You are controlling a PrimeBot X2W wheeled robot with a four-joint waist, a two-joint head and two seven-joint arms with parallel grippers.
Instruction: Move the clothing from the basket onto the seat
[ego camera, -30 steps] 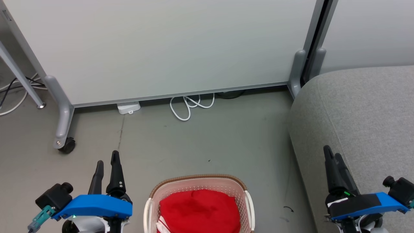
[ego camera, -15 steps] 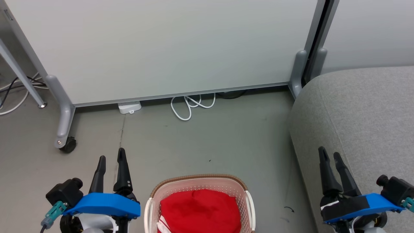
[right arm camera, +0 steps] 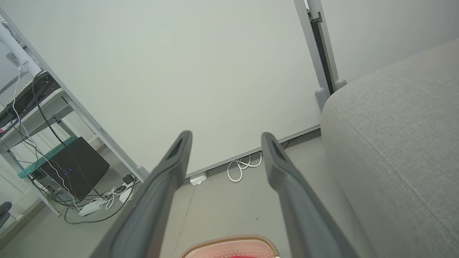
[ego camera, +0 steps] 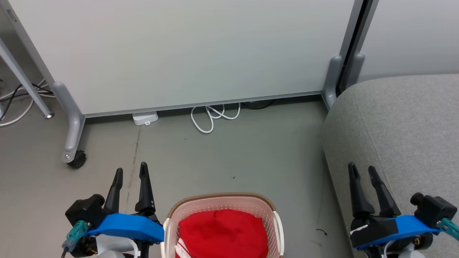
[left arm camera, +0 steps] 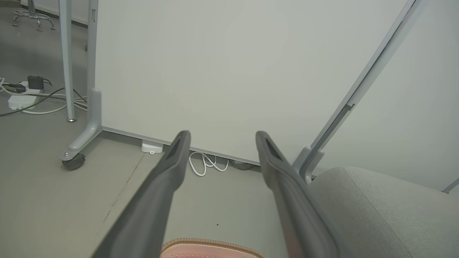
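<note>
Sitting heaped in the basket, the clothing shows as one bright red mound with a bit of white trim at its lower left edge. None of it is on the seat, so the task looks to be at its very start. The basket stands on the floor at the bottom middle of the head view. The seat is off to the robot's right, with a strip of bare floor between them.

The left gripper hangs just beside the basket's left side, its fingers spread and holding nothing. The right gripper hangs over the seat's near edge, its fingers likewise parted and empty. Neither touches the fabric.

The trouble I would expect comes from the soft, bunched load. A shallow pinch may catch only a loose fold and slip off. A deeper one may drag a second piece over the rim and drop it on the floor short of the seat. The basket looks light, so fabric snagging on its perforated wall could lift or tip it. Fingers coming down off-centre could also strike the woven-look rim and shove the basket aside.
</note>
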